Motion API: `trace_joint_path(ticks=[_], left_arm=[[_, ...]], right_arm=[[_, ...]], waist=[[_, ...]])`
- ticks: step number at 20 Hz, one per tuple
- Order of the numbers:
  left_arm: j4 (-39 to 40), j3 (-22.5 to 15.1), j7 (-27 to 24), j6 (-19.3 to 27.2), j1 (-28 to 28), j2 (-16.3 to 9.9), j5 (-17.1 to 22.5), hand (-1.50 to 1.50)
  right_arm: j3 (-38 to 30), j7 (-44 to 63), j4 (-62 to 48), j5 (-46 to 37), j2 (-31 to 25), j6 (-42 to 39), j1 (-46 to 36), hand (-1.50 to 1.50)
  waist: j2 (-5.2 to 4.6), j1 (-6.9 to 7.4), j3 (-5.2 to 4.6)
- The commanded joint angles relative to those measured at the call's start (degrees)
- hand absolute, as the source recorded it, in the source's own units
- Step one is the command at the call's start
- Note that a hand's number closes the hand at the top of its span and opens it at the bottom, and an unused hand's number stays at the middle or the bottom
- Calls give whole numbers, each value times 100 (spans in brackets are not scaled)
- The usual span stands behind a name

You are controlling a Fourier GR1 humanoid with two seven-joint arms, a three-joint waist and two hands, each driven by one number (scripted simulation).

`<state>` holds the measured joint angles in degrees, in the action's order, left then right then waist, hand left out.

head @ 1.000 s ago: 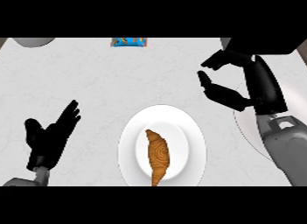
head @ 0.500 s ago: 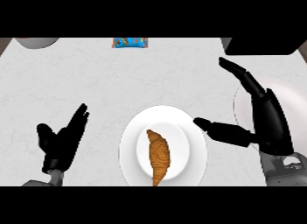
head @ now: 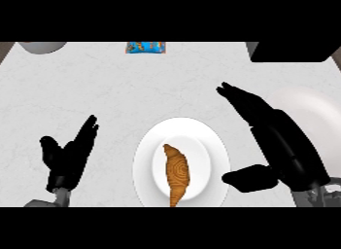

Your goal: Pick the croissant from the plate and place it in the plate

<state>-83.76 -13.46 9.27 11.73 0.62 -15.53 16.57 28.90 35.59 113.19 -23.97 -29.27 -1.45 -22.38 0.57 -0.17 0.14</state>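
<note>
A golden-brown croissant [head: 177,172] lies lengthwise on a white plate [head: 201,141] near the counter's front edge. My right hand [head: 277,146] is just right of that plate, open, fingers stretched toward the far left and thumb pointing at the plate's right rim. It does not touch the croissant. A second white plate [head: 316,109] lies partly hidden under and behind my right hand. My left hand [head: 69,155] stands open to the left of the croissant's plate, fingers up.
A blue packet [head: 145,47] lies at the counter's far edge. A grey bowl-like object [head: 42,46] sits at the far left corner and a dark block [head: 295,51] at the far right. The counter's wooden edges show at both far corners.
My right hand has come down and toward the croissant's plate, opening its fingers flat. My left hand shifted slightly right and lower, still open.
</note>
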Motion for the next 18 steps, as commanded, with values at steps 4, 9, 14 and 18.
trace_joint_path(ticks=[4, 9, 14, 18], left_arm=[[354, -174, 45, 162, 16, 367, -186, 0], [552, 126, -10, -164, 90, 182, -69, 0], [61, 30, 193, -147, -232, 144, -163, 0], [100, 111, 191, -152, -158, 216, -189, 0]], right_arm=[[743, 1834, 203, -333, 440, -1215, -642, -150], [1316, 2565, -246, -887, 1493, -1394, -903, -150], [1627, 2445, -791, -1506, 1728, -1264, -610, -150], [1621, 2410, -1408, -1571, 2259, -1234, -551, -150]], waist=[[-50, 16, -24], [-55, 29, -21], [-48, 41, -15], [-57, 49, -15]])
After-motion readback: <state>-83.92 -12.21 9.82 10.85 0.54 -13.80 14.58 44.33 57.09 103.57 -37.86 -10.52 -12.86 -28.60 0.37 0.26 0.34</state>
